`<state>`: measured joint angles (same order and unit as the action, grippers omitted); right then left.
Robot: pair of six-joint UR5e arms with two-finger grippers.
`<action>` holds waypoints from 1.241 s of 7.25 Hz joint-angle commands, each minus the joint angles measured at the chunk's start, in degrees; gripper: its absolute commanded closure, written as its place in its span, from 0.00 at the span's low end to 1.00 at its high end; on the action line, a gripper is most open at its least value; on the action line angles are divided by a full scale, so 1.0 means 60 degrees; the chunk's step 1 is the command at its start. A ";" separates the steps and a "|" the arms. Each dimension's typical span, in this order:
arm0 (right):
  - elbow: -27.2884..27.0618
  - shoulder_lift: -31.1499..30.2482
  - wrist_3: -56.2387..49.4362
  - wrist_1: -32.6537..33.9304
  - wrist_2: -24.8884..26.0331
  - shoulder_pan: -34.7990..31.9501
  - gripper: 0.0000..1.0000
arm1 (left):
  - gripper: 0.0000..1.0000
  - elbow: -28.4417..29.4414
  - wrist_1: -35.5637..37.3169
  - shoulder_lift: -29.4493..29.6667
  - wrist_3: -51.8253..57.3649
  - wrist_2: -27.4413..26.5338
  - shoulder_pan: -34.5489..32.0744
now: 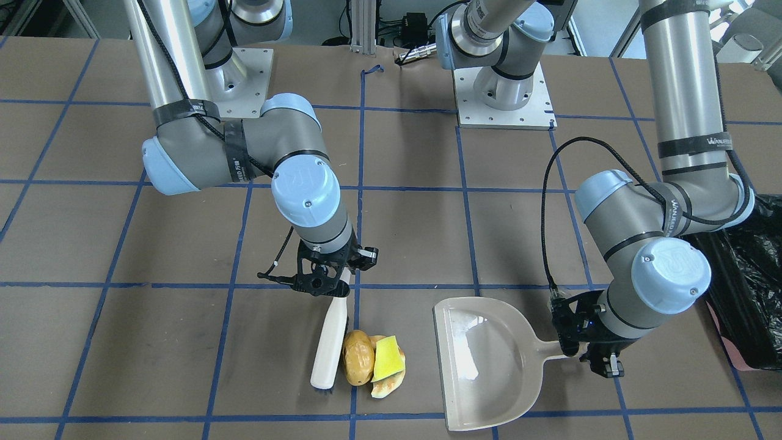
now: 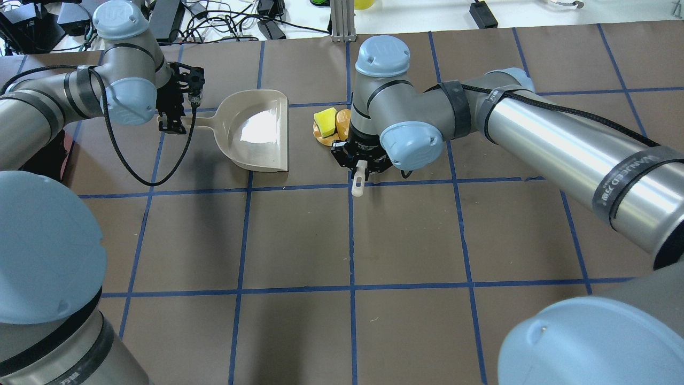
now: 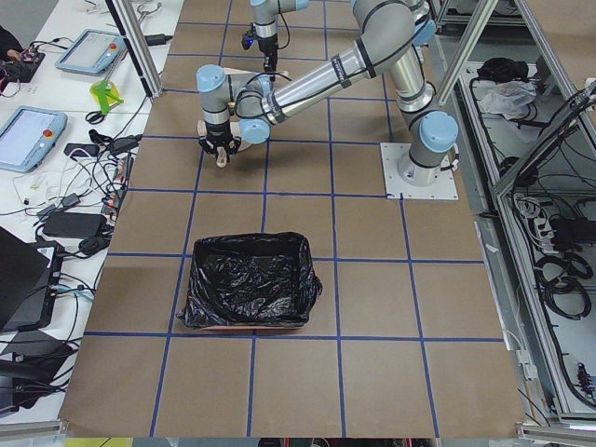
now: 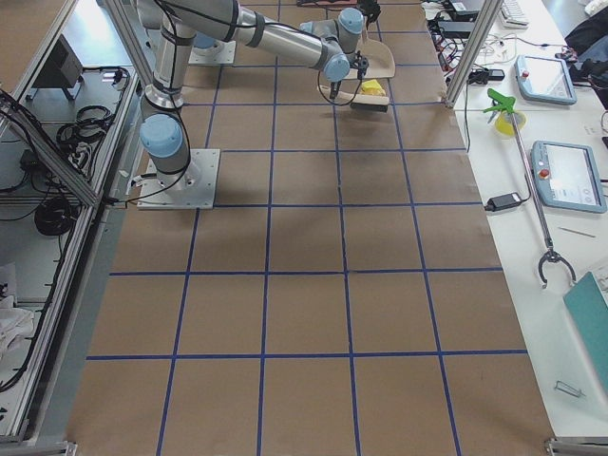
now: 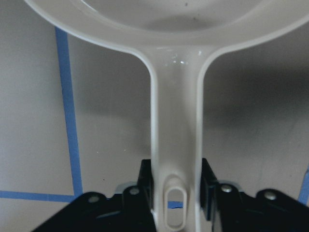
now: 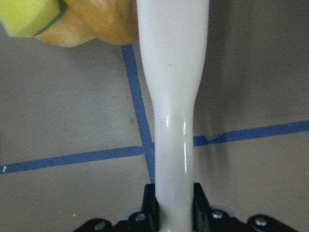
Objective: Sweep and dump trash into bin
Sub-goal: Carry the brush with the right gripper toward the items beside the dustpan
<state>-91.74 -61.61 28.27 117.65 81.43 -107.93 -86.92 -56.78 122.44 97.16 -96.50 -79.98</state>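
Note:
The trash lies in a small pile next to the brush head: a brown potato-like lump [image 1: 358, 357], a yellow sponge piece [image 1: 387, 359] and a tan bread scrap [image 1: 386, 386]. My right gripper [image 1: 327, 275] is shut on the white brush [image 1: 330, 342], whose handle shows in the right wrist view [image 6: 173, 96]. My left gripper [image 1: 583, 349] is shut on the handle [image 5: 176, 145] of the beige dustpan [image 1: 486, 360], which lies flat with its open mouth facing the pile, a short gap away. The bin [image 1: 754, 287], lined with a black bag, stands past my left arm.
The brown table carries a blue tape grid. The arms' base plates [image 1: 504, 98] sit at the robot's side. The bin also shows in the exterior left view [image 3: 250, 293], standing apart from the dustpan. A black cable [image 2: 139, 171] loops from my left wrist.

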 commanded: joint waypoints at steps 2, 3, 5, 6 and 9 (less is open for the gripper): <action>0.0640 0.0774 0.1683 0.0837 -0.0501 -0.0862 1.00 | 0.90 0.0000 0.0000 -0.0002 -0.0006 0.0000 0.0000; 0.1063 0.1023 0.1907 0.0870 -0.0563 -0.1053 1.00 | 0.90 0.0000 0.0000 -0.0002 -0.0006 0.0000 0.0000; 0.1883 0.1565 0.2726 0.0885 -0.0738 -0.1579 1.00 | 0.90 0.0000 0.0000 0.0013 -0.0006 0.0000 0.0000; 0.2192 0.1800 0.3049 0.0914 -0.1102 -0.1727 1.00 | 0.90 0.0000 0.0000 0.0013 -0.0006 0.0000 0.0000; 0.2458 0.1978 0.3388 0.1105 -0.1443 -0.2211 1.00 | 0.90 0.0014 0.0000 -0.0002 -0.0006 0.0014 0.0000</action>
<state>-77.50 -50.02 47.48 123.76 73.30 -119.96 -86.91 -56.78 122.48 97.12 -96.45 -79.98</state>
